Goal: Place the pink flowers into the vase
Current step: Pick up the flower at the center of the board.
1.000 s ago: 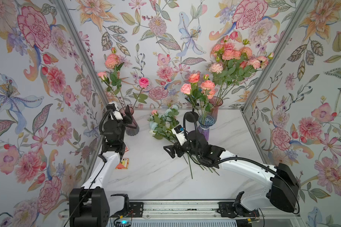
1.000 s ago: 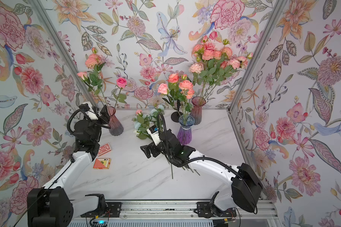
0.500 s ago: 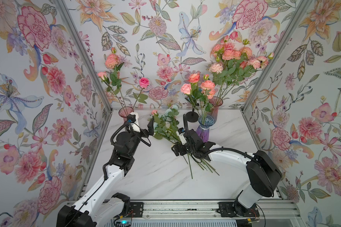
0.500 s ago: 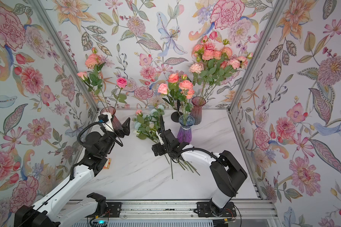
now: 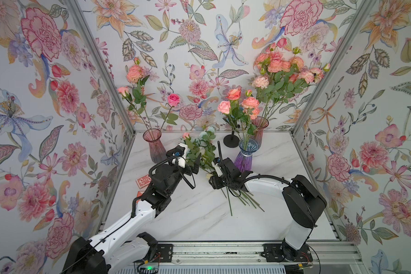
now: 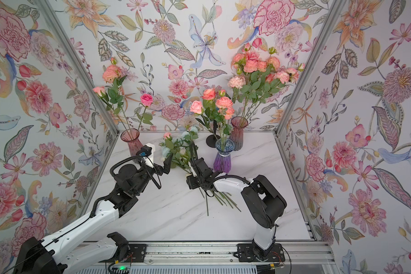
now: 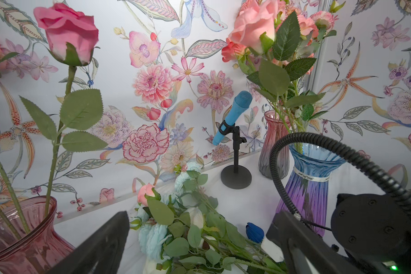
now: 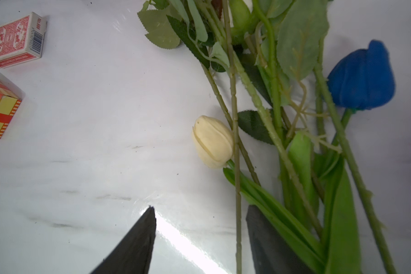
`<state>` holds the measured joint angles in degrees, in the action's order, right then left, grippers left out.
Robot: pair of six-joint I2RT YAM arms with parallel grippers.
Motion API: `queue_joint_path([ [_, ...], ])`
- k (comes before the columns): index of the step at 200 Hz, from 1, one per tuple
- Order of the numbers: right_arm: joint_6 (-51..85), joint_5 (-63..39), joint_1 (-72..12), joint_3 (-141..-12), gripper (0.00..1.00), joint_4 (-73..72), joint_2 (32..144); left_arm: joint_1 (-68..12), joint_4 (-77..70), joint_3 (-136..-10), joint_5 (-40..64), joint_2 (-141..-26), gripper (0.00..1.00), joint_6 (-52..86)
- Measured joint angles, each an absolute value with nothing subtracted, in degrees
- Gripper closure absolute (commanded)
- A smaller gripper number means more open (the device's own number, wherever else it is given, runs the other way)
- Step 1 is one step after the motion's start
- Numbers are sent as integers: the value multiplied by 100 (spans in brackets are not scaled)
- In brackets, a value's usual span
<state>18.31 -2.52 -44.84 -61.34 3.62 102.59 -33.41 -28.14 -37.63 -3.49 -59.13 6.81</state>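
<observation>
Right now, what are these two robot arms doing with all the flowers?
Two robot arms are working to put pink flowers into a vase. Some stand in a pink vase, a blue vase and a rear vase. A loose heap lies on the table, one pink bud in it. The right tool is low over the stems, open, a thin stem between its fingers. The left tool is open by the heap's leaves. Neither seems to grip anything yet.
</observation>
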Motion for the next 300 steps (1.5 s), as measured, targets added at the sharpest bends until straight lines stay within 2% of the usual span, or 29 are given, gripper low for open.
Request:
queue_joint_path([
  [32,1841,-242,-4416,-5894,52,392,10259,-3376,-2816,-3763,-346,-5916,0,681],
  [58,1846,-231,-4375,-5811,53,405,10259,-3444,-2816,-3763,-349,-5920,0,679],
  [80,1841,-231,-4372,-5804,56,405,10259,-3454,-2821,-3763,-349,-5933,0,679],
  [98,1835,-228,-4372,-5804,63,405,10272,-3457,-2825,-3763,-349,-5959,0,679],
  [145,1835,-231,-4372,-5804,67,403,10442,-3457,-2825,-3763,-351,-6001,0,679],
  [177,1855,-231,-4372,-5798,77,403,10527,-3457,-2827,-3763,-353,-6034,0,679],
  [202,1844,-233,-4372,-5795,90,395,10541,-3457,-2827,-3763,-360,-6051,0,681],
  [300,1933,-279,-4375,-5795,100,436,10370,-3457,-2827,-3763,-489,-6154,0,679],
])
